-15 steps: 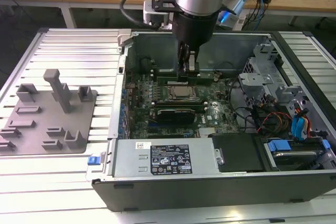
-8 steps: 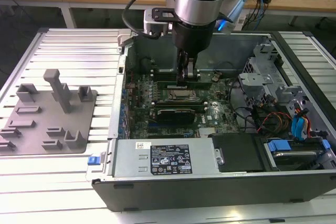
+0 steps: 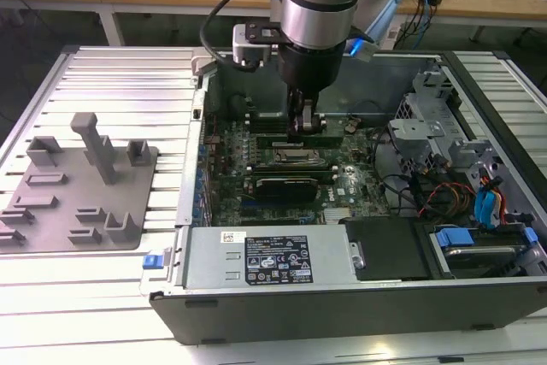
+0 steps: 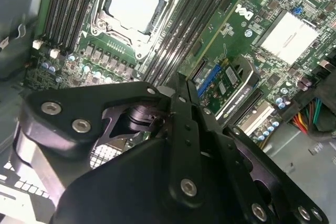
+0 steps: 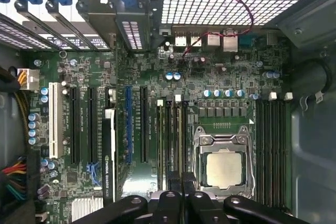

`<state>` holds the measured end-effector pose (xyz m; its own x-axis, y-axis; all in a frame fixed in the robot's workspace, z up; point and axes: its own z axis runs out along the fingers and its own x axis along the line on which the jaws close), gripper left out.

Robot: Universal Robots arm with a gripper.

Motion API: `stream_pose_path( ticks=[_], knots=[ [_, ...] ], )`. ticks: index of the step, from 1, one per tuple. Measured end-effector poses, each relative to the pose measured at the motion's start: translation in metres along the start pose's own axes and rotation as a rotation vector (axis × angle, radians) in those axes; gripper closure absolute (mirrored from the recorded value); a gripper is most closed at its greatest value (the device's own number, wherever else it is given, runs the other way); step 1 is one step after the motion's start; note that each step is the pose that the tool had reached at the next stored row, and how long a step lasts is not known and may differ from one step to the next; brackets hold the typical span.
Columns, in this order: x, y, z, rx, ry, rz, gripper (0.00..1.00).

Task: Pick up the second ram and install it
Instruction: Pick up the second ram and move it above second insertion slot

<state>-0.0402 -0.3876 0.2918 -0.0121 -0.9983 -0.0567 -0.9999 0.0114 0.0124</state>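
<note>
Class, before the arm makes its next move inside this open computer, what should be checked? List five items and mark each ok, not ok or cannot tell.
1. Position of the gripper over the memory slots, beside the CPU socket: ok.
2. Seating of the second ram in its slot: cannot tell; the gripper covers that spot.
3. CPU socket free of contact: ok.
4. Coloured cables well away from the gripper, toward the exterior view's right: ok.
5. Case open on top, with the arm reaching in unobstructed: ok.
</note>
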Motion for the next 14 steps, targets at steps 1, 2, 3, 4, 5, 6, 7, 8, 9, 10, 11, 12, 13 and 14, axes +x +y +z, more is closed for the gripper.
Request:
stream_pose_path(
  ticks=[1,2,3,4,5,6,7,8,9,10,11,12,13,14],
  knots=[
    [-0.0009,0.0017,0.0016,0.0036,-0.0001,0.0,0.9],
    [-0.0013,0.0023,0.005,0.0101,-0.0001,-0.001,0.9],
    [-0.0014,0.0025,0.0077,0.0143,-0.0001,-0.001,0.9],
    [-0.0014,0.0026,0.0089,0.0151,-0.0003,-0.001,0.9],
    [-0.0014,0.0029,0.0097,0.0157,-0.0002,-0.001,0.9],
    [-0.0017,0.0036,0.0106,0.0161,0.0,-0.001,0.9],
    [-0.0026,0.0049,0.0121,0.0165,-0.0002,-0.001,0.9],
    [-0.0031,0.0056,0.0143,0.0167,-0.0002,-0.001,0.9],
    [-0.0032,0.0056,0.0154,0.0169,-0.0001,-0.001,0.9],
    [-0.0032,0.0057,0.0154,0.0169,0.0001,-0.001,0.9],
    [-0.0033,0.0057,0.0156,0.017,-0.0001,-0.001,0.9],
    [-0.0033,0.0057,0.0157,0.017,-0.0002,-0.001,0.9],
    [-0.0033,0.0057,0.0157,0.017,-0.0002,-0.001,0.9],
    [-0.0033,0.0057,0.0157,0.017,-0.0001,-0.001,0.9]
  ],
)
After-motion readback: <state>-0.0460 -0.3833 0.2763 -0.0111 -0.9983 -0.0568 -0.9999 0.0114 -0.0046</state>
